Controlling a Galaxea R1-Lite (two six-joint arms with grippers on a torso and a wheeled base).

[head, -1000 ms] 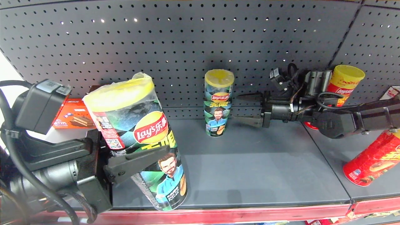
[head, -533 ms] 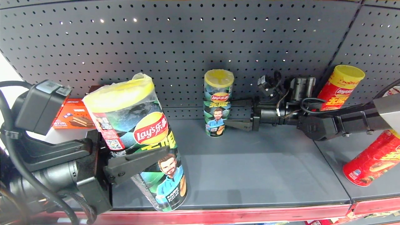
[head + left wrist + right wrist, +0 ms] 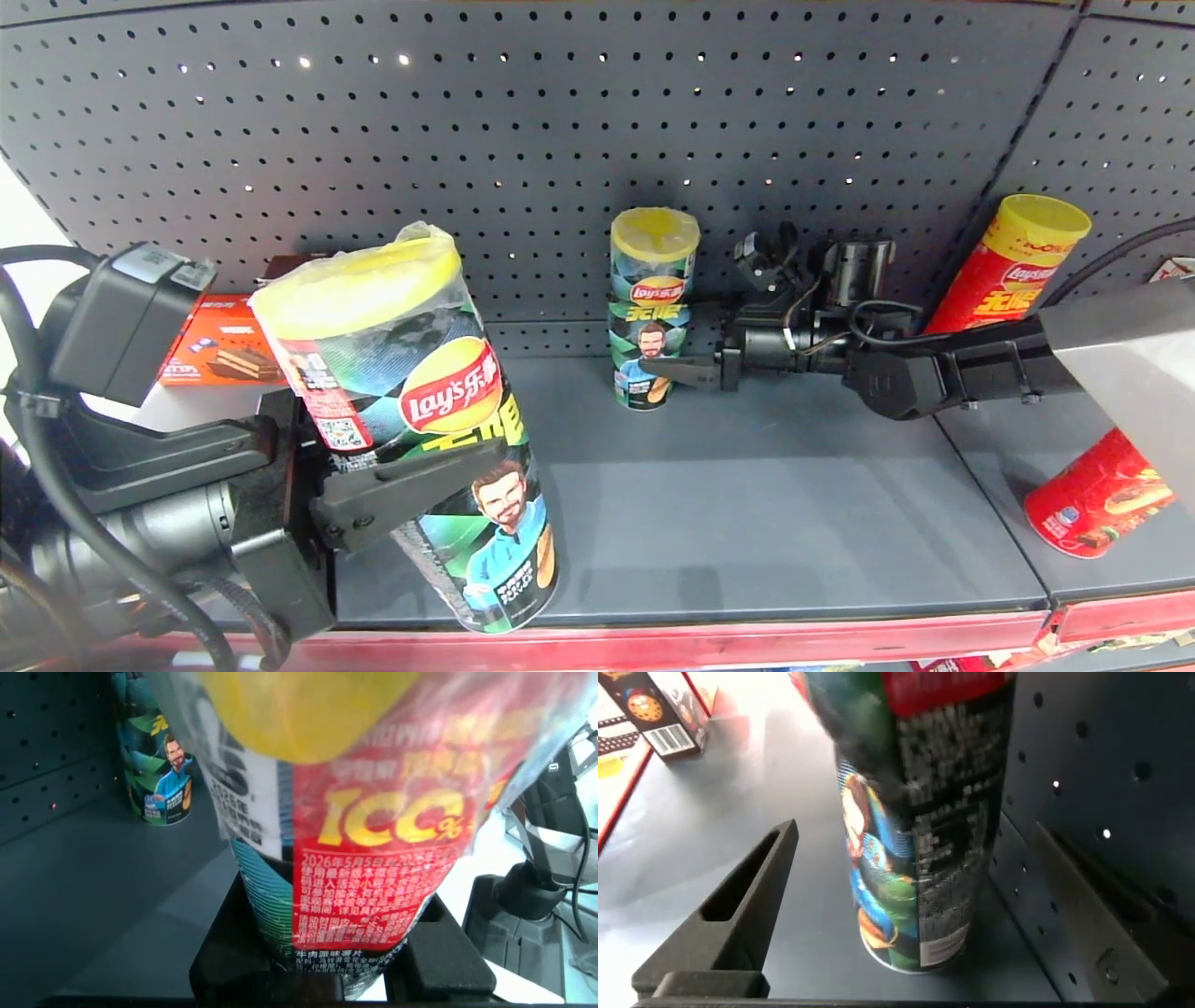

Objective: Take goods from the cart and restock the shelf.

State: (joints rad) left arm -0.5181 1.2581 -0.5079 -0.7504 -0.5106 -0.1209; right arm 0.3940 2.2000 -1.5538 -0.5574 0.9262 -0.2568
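Observation:
A green chips can (image 3: 420, 420) with a yellow lid leans at the shelf's front left, its base near the front edge. My left gripper (image 3: 448, 439) is shut on its middle. In the left wrist view the same can (image 3: 364, 840) rises from between the left gripper (image 3: 346, 961) fingers. A second green can (image 3: 651, 308) stands upright at the back middle, against the pegboard. My right gripper (image 3: 665, 338) is open, one finger on each side of that can's lower half. The right wrist view has this can (image 3: 924, 859) between the spread right gripper (image 3: 915, 924) fingers, with gaps on both sides.
The grey shelf (image 3: 766, 504) has a red front lip (image 3: 747, 639) and a pegboard back wall (image 3: 523, 121). A red can (image 3: 1013, 261) stands at the back right and another (image 3: 1097, 495) stands nearer the front. An orange biscuit box (image 3: 219, 341) sits at the left.
My right arm has moved left along the back of the shelf, bringing its open fingers around the upright green can. The left arm and its can have stayed put.

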